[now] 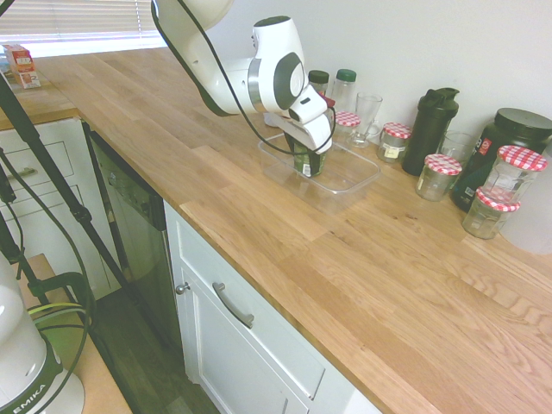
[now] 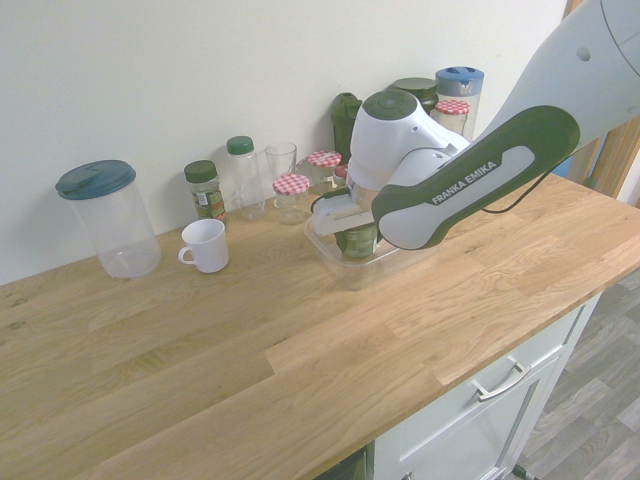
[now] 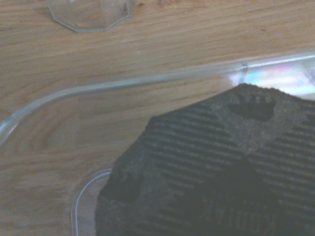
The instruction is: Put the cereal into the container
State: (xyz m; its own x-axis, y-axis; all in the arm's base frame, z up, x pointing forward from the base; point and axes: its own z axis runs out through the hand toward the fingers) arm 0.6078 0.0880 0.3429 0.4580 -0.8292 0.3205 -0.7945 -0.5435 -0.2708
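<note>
Cereal (image 1: pixel 308 161) gripped in end effector (image 1: pixel 309 155), inside container (image 1: pixel 349 185).

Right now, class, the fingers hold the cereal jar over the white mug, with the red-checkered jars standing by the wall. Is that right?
Not quite. The cereal jar, held in the gripper, sits over the clear container, not the white mug, which stands apart on the counter in the second exterior view. The red-checkered jars do stand by the wall.
</note>
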